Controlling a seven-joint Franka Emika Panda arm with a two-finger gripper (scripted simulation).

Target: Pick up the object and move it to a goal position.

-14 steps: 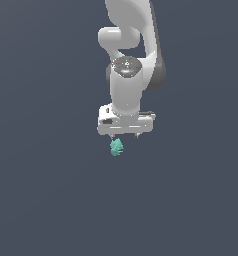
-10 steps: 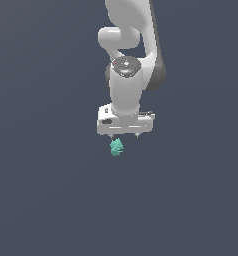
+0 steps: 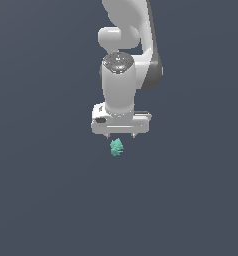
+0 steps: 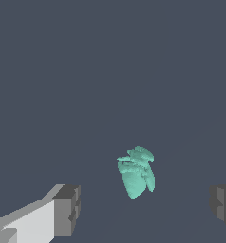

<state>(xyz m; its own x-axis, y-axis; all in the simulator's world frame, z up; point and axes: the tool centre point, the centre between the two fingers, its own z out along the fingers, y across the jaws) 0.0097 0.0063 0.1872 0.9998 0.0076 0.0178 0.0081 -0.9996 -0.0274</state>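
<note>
- Wrist view: white two-finger gripper (image 4: 145, 209) spread wide, with one dark grey pad (image 4: 67, 210) on one side and the other pad at the opposite edge of frame, well apart.
- Nothing clamped. Small teal-green lumpy object (image 4: 136, 172) sits in the gap between the pads and touches neither.
- The object looks closer to the middle than to either pad; its bumpy lobes and tapered end are clearly visible.
- Exterior view: gripper (image 3: 121, 136) points straight down, only two short fingertip stubs showing under the white hand body.
- The object (image 3: 117, 147) is just below those tips, roughly centred under the hand.
- Can't tell from either view whether the object rests on the flat dark grey-blue surface (image 3: 46, 200).
- White Panda arm (image 3: 122, 85) rises vertically above the hand, dark joint band on the exterior view's right.
</note>
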